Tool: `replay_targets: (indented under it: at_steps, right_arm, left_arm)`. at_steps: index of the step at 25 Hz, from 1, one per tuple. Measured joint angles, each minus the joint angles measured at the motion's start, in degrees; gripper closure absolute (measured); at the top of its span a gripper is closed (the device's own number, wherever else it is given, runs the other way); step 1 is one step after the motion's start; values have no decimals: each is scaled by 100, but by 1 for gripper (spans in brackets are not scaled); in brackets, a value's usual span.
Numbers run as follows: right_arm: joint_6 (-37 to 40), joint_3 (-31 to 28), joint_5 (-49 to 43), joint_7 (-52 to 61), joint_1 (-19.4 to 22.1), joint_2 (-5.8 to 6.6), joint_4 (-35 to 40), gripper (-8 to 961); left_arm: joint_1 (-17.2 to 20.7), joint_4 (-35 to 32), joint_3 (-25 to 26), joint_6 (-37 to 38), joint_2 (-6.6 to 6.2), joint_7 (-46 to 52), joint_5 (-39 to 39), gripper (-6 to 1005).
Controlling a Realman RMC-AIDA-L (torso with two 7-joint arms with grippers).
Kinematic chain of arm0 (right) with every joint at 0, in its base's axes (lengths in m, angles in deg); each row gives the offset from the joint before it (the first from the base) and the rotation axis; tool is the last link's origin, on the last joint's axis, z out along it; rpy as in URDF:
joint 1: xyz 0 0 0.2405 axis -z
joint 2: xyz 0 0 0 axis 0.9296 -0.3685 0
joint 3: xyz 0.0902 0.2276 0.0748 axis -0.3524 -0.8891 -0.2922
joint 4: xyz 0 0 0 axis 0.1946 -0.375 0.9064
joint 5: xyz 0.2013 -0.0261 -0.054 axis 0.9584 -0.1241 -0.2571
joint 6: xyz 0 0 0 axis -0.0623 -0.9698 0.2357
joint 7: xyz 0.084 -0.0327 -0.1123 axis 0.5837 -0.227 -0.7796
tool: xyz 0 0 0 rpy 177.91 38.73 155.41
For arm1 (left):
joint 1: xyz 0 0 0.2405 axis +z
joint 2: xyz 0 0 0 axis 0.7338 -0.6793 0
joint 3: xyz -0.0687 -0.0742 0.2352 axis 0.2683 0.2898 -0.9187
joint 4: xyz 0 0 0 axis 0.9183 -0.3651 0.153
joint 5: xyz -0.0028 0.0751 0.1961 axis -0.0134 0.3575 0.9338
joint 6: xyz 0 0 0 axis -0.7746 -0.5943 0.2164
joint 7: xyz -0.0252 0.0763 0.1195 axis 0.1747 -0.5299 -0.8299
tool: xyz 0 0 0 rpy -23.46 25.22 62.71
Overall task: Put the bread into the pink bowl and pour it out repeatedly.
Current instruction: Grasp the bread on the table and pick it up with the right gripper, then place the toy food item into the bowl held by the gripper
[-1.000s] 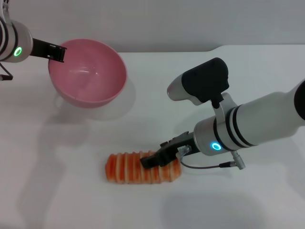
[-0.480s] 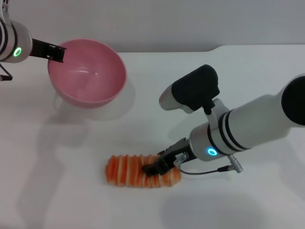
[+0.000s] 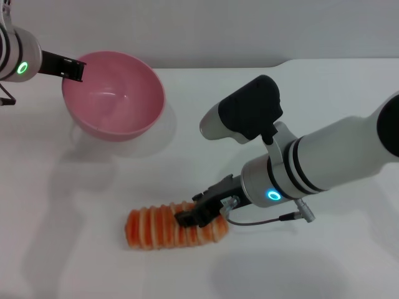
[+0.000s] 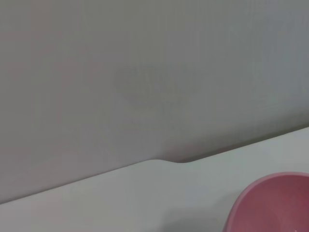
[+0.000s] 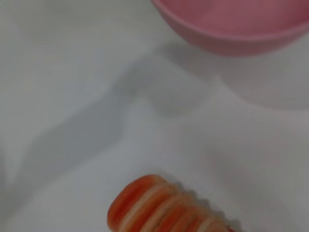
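Bread [image 3: 168, 227] has slid left; our right gripper [image 3: 194, 216] is closing on it, so grip, then lift level toward the bowl [image 3: 113, 93], left gripper [image 3: 70, 67] pinching its rim.

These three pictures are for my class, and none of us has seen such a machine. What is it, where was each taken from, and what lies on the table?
It is a robot with two arms, each ending in a pincer. The wide picture comes from a camera on its head; the other two come from cameras on its wrists. On the white table lies a striped toy bread, and above the table is a pink bowl, which is empty. The right pincer is down on the bread's right end. The left pincer holds the bowl's rim. The right wrist picture shows the bread below and the bowl beyond it.
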Motion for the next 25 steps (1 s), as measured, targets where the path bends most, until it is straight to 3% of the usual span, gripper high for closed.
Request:
replay_targets:
  at_steps: [10, 21, 25]
  right_arm:
    - [-234, -105, -155, 12, 142, 4, 529, 514]
    - [-1246, -832, -765, 217, 643, 6, 2857, 609]
    - [-1399, -964, -1129, 335, 679, 5, 3315, 638]
  left_arm:
    - [-5, 26, 0, 48, -8, -12, 33, 969]
    - [-17, 168, 0, 140, -1, -16, 7, 969]
    - [-13, 173, -39, 142, 1, -12, -2, 969]
